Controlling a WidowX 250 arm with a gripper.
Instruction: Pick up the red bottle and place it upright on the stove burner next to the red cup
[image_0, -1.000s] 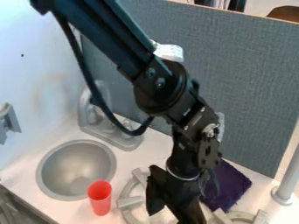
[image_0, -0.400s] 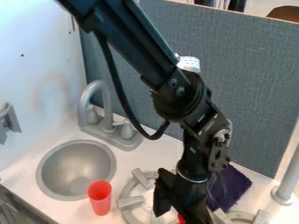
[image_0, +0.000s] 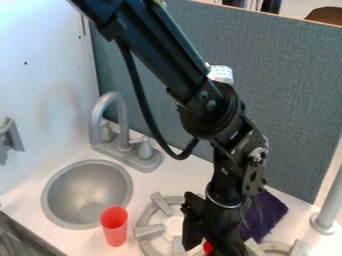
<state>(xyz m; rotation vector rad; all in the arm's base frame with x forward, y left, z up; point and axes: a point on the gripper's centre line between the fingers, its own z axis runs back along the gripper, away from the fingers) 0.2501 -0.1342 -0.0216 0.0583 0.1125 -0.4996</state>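
The black gripper hangs low over the near edge of the view, above the right side of the nearer stove burner. A small part of a red thing shows right at the gripper; the rest of it is hidden, and what it is I cannot tell. To the left, a red cup stands upright between the sink and the burner, apart from the gripper. Behind the gripper to the right lies a dark purple cloth, partly covered by the arm.
A round grey sink is at the left, with a grey faucet behind it. The grey burner lies beside the cup, and a second burner is at the lower right. A grey post rises at the right edge.
The arm and gripper have shifted right, most of it between the two earlier frames. The red thing by the gripper has come into sight. Cup and cloth lie as before.
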